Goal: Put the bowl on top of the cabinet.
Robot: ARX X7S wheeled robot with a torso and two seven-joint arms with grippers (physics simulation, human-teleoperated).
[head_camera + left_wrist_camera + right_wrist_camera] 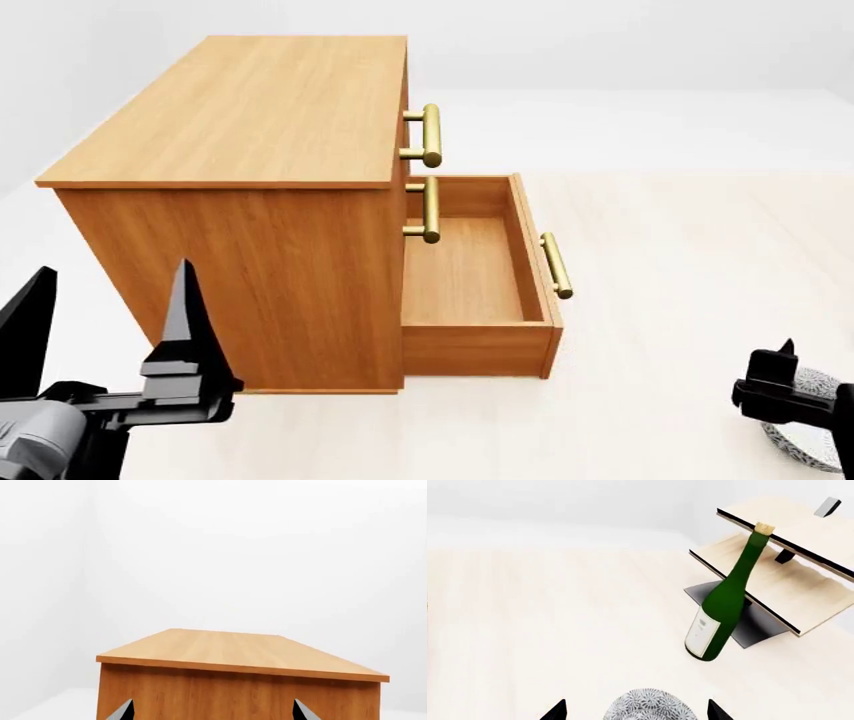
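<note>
The bowl [650, 707], white with a dense dark leafy pattern, sits on the pale floor, and only its edge [810, 442] shows at the lower right corner of the head view. My right gripper [635, 712] is open, one fingertip on each side of the bowl with a gap to it. In the head view the right gripper [785, 385] hangs just over the bowl. The orange-brown cabinet [254, 110] stands at the left with its flat top bare. My left gripper [110, 320] is open in front of the cabinet's side panel [233, 695], below the top edge.
The cabinet's bottom drawer [474, 270] is pulled out towards the right, with brass handles [430, 135] sticking out above it. A green bottle [720, 605] stands in front of a pale-wood rack [787, 570] beyond the bowl.
</note>
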